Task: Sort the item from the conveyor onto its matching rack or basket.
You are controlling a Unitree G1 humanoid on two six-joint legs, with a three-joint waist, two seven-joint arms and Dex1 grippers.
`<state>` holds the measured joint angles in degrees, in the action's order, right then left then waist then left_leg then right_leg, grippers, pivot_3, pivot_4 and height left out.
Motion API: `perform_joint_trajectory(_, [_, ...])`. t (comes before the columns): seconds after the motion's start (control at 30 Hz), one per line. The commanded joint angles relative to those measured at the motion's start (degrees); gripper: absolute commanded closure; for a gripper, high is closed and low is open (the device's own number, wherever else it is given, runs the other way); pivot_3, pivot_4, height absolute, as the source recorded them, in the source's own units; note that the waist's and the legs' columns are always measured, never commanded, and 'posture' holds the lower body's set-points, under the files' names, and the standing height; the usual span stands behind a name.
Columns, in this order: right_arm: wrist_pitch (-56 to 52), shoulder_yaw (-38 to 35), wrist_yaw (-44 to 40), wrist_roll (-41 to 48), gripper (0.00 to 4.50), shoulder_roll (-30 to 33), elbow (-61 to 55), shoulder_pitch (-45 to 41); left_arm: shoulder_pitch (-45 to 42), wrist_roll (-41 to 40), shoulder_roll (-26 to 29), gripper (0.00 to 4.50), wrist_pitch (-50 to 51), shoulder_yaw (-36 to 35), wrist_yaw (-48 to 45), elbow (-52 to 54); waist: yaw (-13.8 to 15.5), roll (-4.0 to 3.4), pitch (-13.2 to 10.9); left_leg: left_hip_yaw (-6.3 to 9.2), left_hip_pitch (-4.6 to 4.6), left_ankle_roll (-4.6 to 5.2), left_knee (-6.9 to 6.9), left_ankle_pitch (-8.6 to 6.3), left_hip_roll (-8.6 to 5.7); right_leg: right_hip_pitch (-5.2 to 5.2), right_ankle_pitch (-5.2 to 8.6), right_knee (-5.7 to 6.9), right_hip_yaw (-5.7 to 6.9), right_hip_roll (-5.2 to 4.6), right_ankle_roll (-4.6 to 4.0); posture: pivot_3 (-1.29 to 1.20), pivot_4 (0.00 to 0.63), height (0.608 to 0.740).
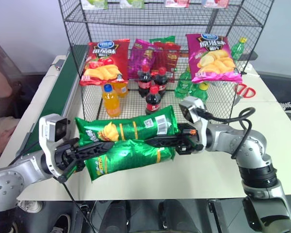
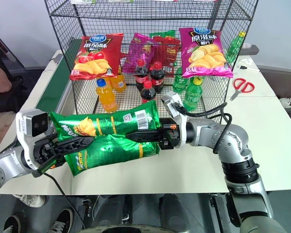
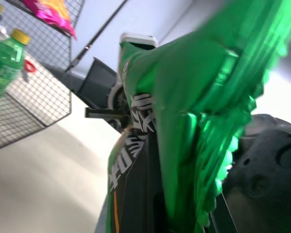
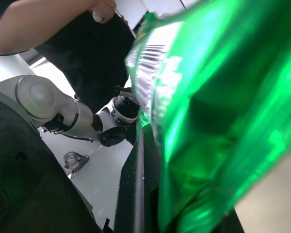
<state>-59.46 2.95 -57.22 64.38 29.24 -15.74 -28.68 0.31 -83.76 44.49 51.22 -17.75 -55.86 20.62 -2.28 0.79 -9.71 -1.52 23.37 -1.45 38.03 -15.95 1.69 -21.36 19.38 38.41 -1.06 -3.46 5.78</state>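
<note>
The left gripper (image 1: 94, 148) sits nearest the camera, its black fingers clamped on the left end of the green chip bag (image 1: 128, 143), while the right gripper (image 1: 157, 141) reaches in from the opposite side with its fingers pressed together on the bag's right end near the barcode. The bag hangs stretched between the two, folded lengthwise along the line of the fingers so that one half stands up and the other droops toward the white table (image 1: 203, 170), just in front of the black wire rack (image 1: 87, 92) and well clear of the conveyor (image 1: 56, 94) at the left. So the pick-up looks done: the bag is off the belt and carried by both arms. What is left, as a judgement, is the placing, since the bag is outside the mesh, below the tier where a red bag (image 1: 104, 60) and a pink bag (image 1: 211, 56) lie above drink bottles (image 1: 153, 99); it has yet to be lifted to its own spot and let go
</note>
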Motion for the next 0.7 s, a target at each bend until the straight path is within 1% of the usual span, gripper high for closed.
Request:
perform_joint_trajectory(0.03, [2.3, -0.9, -1.4, -0.7, 4.50, 0.2, -2.1, 0.1, -0.6, 0.0, -0.2, 3.11, -0.3, -2.8, 1.1, -1.2, 0.0, 0.01, 0.0, 0.00, 0.00, 0.00, 0.00, 0.00, 0.00, 0.00, 0.00, 0.00, 0.00, 0.00, 0.00, 0.00, 0.150, 0.739])
perform_joint_trajectory(0.1, [4.9, -0.9, -1.3, -3.3, 4.50, 0.5, -2.7, 0.1, 0.2, -0.2, 0.2, 2.06, 0.1, -4.0, 0.9, -1.4, 0.0, 0.01, 0.0, 0.00, 0.01, 0.00, 0.00, 0.00, 0.00, -0.01, 0.00, -0.01, 0.00, -0.01, 0.00, 0.00, 0.150, 0.739])
perform_joint_trajectory(0.13, [6.0, -1.2, -1.1, -4.3, 4.50, 0.6, -2.9, 0.1, 0.6, 0.3, 0.2, 1.62, -0.3, -4.6, 0.7, -1.3, 0.0, 0.01, 0.0, 0.00, 0.00, 0.00, 0.00, 0.00, 0.00, -0.01, 0.00, -0.01, 0.00, -0.01, 0.00, 0.00, 0.150, 0.739])
perform_joint_trajectory(0.23, [9.6, -0.9, -1.8, -8.1, 4.50, 2.1, -4.4, 0.9, 1.7, 2.9, -0.6, 0.08, -2.5, -6.4, 0.7, -0.5, 0.0, 0.01, 0.0, 0.00, 0.01, 0.00, -0.01, 0.00, 0.00, -0.02, 0.00, -0.01, 0.00, -0.01, 0.00, 0.00, 0.150, 0.739])
perform_joint_trajectory(0.33, [10.5, -1.5, -0.9, -8.3, 4.50, 2.1, -5.1, 1.6, 3.1, 4.5, -0.4, 0.03, -3.3, -7.4, -0.2, 0.0, 0.0, 0.01, 0.0, 0.00, 0.01, 0.00, -0.02, 0.00, 0.01, 0.00, 0.00, -0.03, 0.00, -0.02, 0.00, 0.00, 0.150, 0.739])
perform_joint_trajectory(0.43, [13.9, -1.6, -0.1, -12.0, 4.50, 2.4, -5.4, 1.8, 4.1, 6.7, -0.3, 0.03, -4.4, -8.2, -1.2, 0.0, 0.0, 0.01, 0.0, 0.00, 0.01, 0.00, -0.02, 0.00, 0.01, 0.00, 0.00, -0.06, 0.00, -0.04, 0.00, 0.00, 0.150, 0.739])
perform_joint_trajectory(0.5, [16.2, -2.2, 0.3, -13.9, 4.50, 2.6, -5.3, 1.8, 4.6, 10.9, -0.7, 0.03, -7.4, -8.2, -2.0, 0.2, 0.0, 0.00, 0.0, 0.00, 0.01, 0.00, -0.03, 0.00, 0.01, 0.00, 0.00, -0.07, 0.01, -0.04, 0.00, 0.00, 0.150, 0.739])
perform_joint_trajectory(0.63, [21.9, -2.1, -0.1, -19.8, 4.50, 5.0, -6.7, 3.4, 5.2, 13.0, -1.3, 0.03, -9.2, -9.0, -2.8, -1.2, 0.2, 0.01, 0.0, 0.00, 0.02, 0.00, -0.04, 0.00, -0.01, 0.01, 0.00, -0.11, 0.01, -0.06, -0.01, 0.00, 0.150, 0.739])
perform_joint_trajectory(0.7, [23.8, -4.2, 1.4, -19.6, 4.50, 4.2, -7.3, 3.8, 5.0, 14.6, -1.9, 0.03, -10.6, -9.1, -3.0, -1.6, 0.2, 0.01, 0.0, 0.00, 0.03, 0.00, -0.07, 0.00, 0.00, 0.01, 0.00, -0.17, 0.01, -0.07, -0.01, 0.00, 0.150, 0.739])
